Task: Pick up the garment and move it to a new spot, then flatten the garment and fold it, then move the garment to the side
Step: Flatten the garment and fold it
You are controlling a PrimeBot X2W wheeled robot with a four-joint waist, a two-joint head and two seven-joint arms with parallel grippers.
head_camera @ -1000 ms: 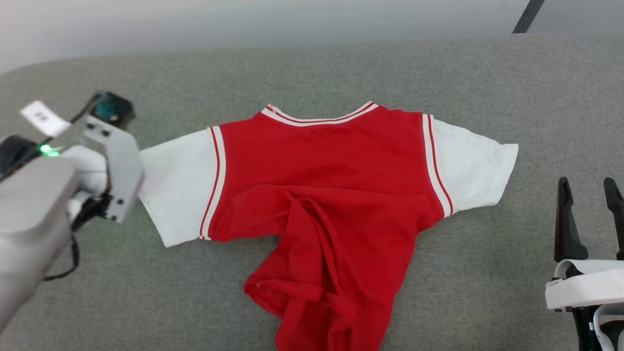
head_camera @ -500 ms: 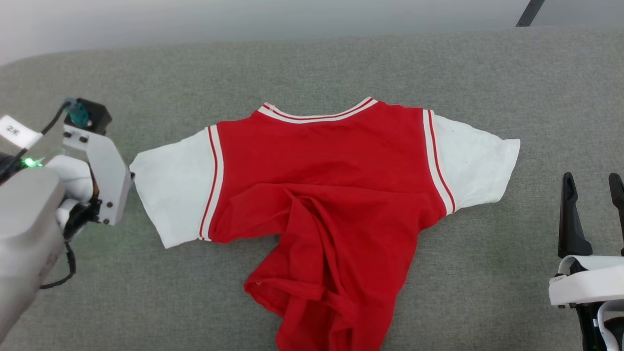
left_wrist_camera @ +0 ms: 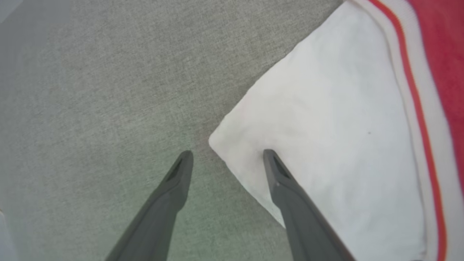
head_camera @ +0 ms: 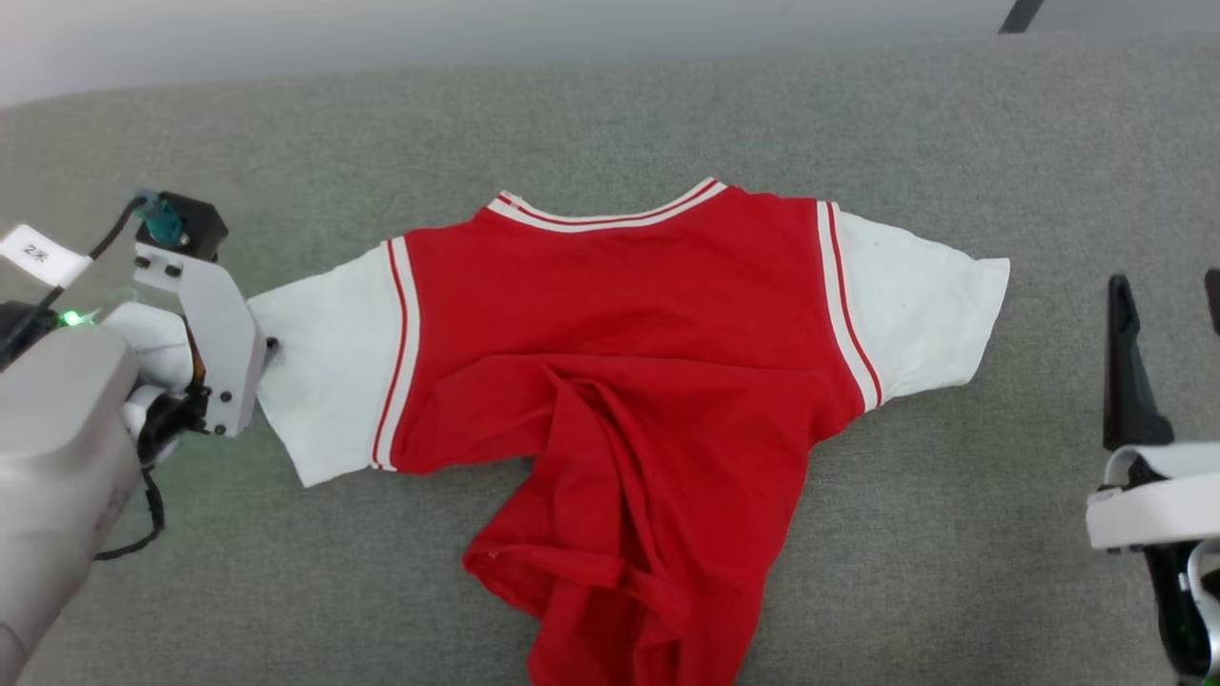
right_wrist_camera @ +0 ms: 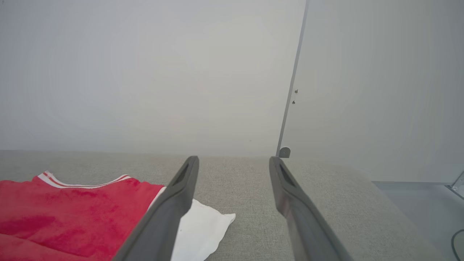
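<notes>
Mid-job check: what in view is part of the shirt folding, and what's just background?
In the job: garment, hem bunched; left gripper, open at its white sleeve; right gripper, open, clear of it.
Just there: grey padded surface; white wall; metal bracket.

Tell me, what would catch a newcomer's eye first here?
The red jersey with white sleeves, spread across the middle of the grey surface, its lower part bunched in folds. Next, the left hand at the corner of the sleeve on the robot's left, dark fingers open, one over cloth, one over the surface. The right hand stands open at the right, apart from the jersey.
</notes>
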